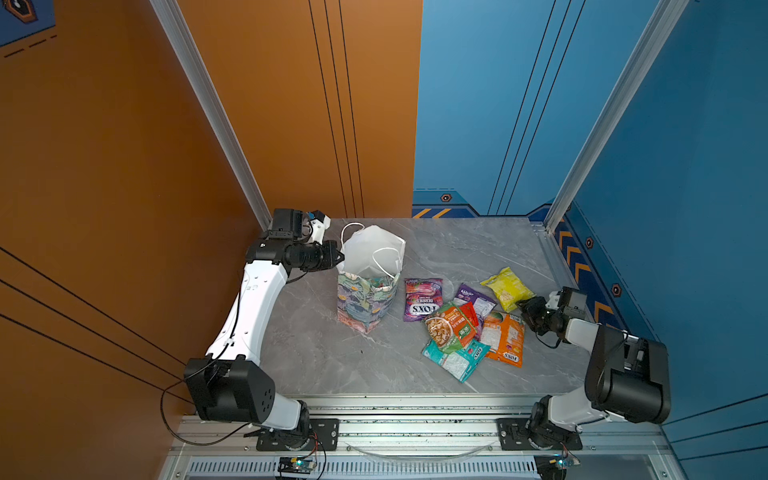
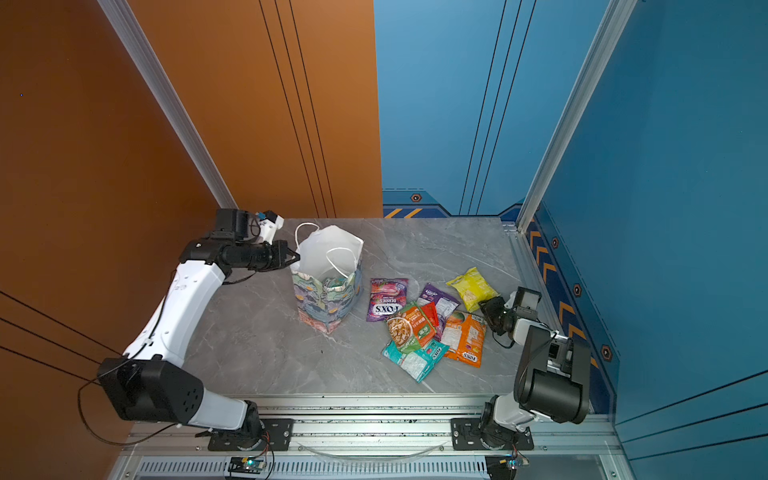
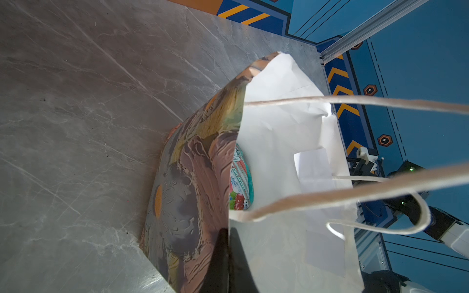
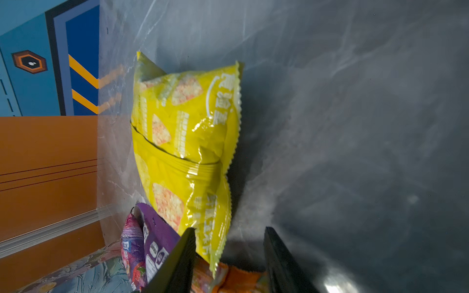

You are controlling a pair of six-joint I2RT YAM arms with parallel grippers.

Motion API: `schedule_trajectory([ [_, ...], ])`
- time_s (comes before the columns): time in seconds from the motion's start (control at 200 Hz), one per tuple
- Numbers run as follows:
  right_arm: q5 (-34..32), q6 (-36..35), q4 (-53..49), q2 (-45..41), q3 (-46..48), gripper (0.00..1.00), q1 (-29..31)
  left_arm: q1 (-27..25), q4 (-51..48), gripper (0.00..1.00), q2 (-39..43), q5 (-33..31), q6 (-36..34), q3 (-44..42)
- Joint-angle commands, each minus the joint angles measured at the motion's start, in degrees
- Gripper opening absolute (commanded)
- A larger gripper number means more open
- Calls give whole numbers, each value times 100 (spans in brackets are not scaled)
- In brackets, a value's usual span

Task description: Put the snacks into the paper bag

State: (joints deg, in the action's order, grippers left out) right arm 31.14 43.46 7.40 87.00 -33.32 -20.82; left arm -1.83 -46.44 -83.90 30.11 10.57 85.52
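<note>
my black left gripper (image 1: 339, 255) pinched tight, white left arm (image 1: 253, 307) stretched forward, black right gripper (image 1: 524, 306) low, jaws apart, right arm (image 1: 582, 332) folded

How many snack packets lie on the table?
6: pink-purple by the bag, purple, yellow farthest right, green on top, orange, teal nearest. A red edge may be a seventh.

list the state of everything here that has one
paper bag: standing, mouth open
left gripper: shut on paper bag rim
yellow packet: on table, ungripped
right gripper: open around yellow packet's corner
teal mint packet: inside paper bag
purple FOX'S packet: flat on table
</note>
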Motion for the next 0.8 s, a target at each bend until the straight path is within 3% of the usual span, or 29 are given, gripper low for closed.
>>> schedule_trajectory([
  [0.0,184,218,532,218,-148,46,-28,16,63,0,5,127,47,0],
  [0.28,215,445,1072,728,-218,42,-28,24,56,0,1,120,41,18],
  [0.506,446,731,1720,1143,-302,21,-29,25,62,0,32,106,33,1],
  [0.586,559,826,1905,1216,-348,10,-28,33,60,0,34,122,39,5],
  [0.631,599,856,1965,1199,-373,0,-19,33,63,0,34,132,44,0],
  [0.796,668,766,1700,883,-587,0,104,33,62,0,49,127,51,10],
])
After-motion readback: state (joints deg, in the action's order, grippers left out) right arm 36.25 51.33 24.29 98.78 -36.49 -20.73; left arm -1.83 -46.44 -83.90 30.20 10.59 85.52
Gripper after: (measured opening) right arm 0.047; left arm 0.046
